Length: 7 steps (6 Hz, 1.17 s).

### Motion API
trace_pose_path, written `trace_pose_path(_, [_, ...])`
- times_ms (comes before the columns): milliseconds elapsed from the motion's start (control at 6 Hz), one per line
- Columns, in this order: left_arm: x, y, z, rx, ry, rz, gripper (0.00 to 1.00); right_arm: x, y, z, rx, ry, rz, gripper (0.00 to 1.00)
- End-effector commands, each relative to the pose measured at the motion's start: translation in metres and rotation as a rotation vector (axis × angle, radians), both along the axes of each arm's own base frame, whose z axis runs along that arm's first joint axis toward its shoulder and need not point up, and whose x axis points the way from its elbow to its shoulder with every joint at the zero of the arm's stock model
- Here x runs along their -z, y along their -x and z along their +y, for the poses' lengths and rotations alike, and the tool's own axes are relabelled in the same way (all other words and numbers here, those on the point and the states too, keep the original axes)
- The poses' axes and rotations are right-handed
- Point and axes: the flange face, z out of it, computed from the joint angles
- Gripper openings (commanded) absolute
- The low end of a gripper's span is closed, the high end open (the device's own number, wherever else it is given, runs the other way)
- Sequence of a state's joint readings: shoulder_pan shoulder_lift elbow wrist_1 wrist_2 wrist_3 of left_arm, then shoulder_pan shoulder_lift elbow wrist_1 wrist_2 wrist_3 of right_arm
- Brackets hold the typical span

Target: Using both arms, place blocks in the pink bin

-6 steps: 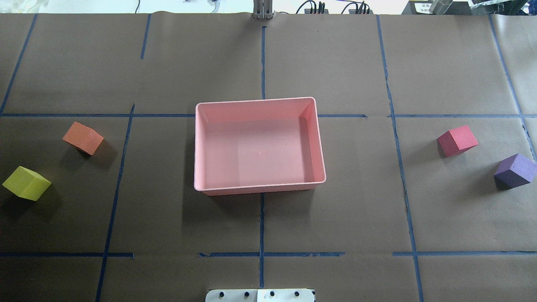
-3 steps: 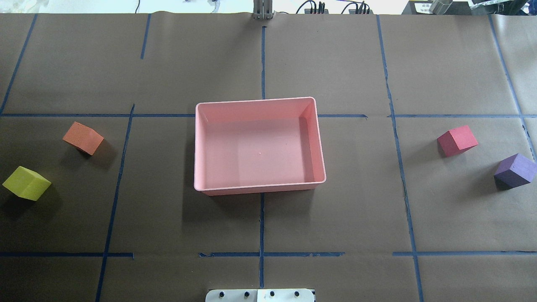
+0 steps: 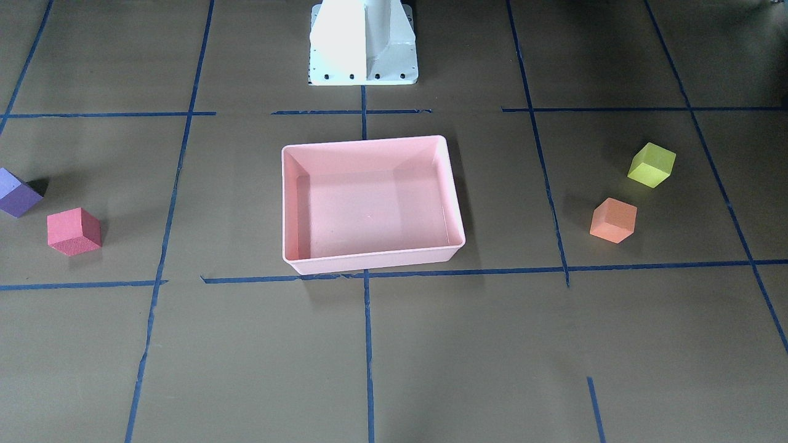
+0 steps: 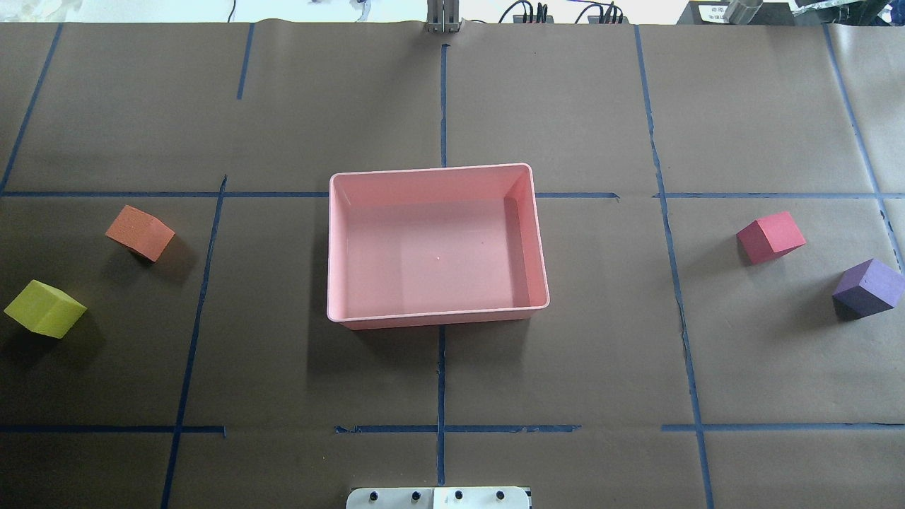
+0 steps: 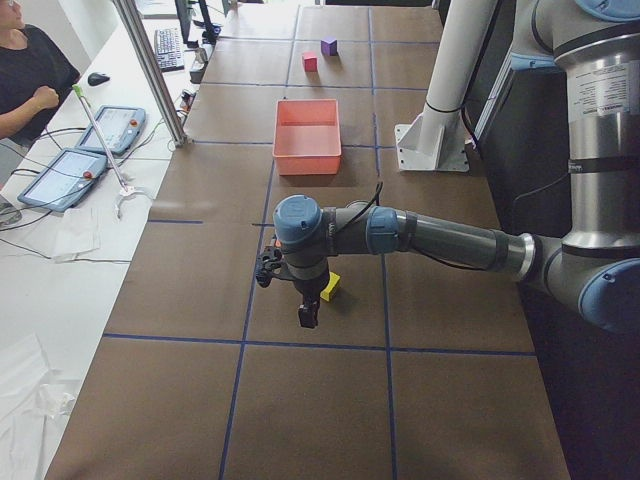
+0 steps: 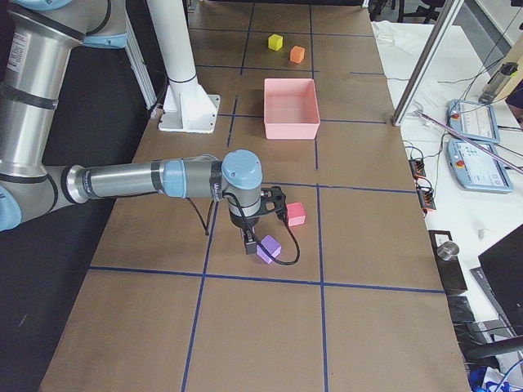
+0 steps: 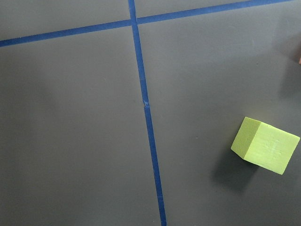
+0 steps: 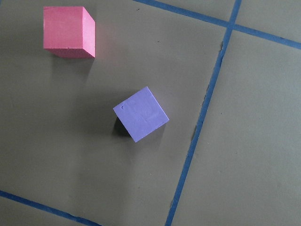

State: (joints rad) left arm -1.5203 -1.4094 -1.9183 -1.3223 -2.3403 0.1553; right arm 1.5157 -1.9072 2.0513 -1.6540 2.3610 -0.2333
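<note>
Four blocks lie on the table [image 4: 601,353], all outside the bin [image 4: 438,319]. Nearest: yellow-green block [image 4: 44,318] by left gripper [image 5: 306,320], purple block [image 4: 868,288] by right gripper [image 6: 249,245]; both grippers are open. Farther: orange block [image 4: 140,232], red block [image 4: 771,237]. The bin sits centred between the pairs.

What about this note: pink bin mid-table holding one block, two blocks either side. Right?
One error: the pink bin is empty, per the overhead exterior view. Orange block and yellow-green block lie one side, red-pink block and purple block the other.
</note>
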Motion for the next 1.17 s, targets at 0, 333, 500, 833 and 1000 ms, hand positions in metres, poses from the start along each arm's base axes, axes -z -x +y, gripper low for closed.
trace_pose_path(0, [0.000,0.000,0.001,0.007,0.007,0.006,1.00,0.001,0.036,-0.017,0.095,-0.105,-0.002,0.99])
trace_pose_path(333, [0.000,0.000,0.001,0.014,0.014,0.005,1.00,-0.032,0.066,-0.033,0.181,-0.247,0.029,0.99])
trace_pose_path(500, [0.000,0.000,0.001,0.014,0.014,0.005,1.00,-0.049,0.090,-0.040,0.245,-0.301,0.050,0.99])
trace_pose_path(833, [0.000,0.000,0.001,0.015,0.015,0.005,1.00,-0.067,0.109,-0.048,0.284,-0.275,0.047,0.99])
trace_pose_path(1000, [0.001,-0.001,0.001,0.015,0.014,0.007,1.00,-0.067,0.123,-0.049,0.315,-0.282,0.047,0.99])
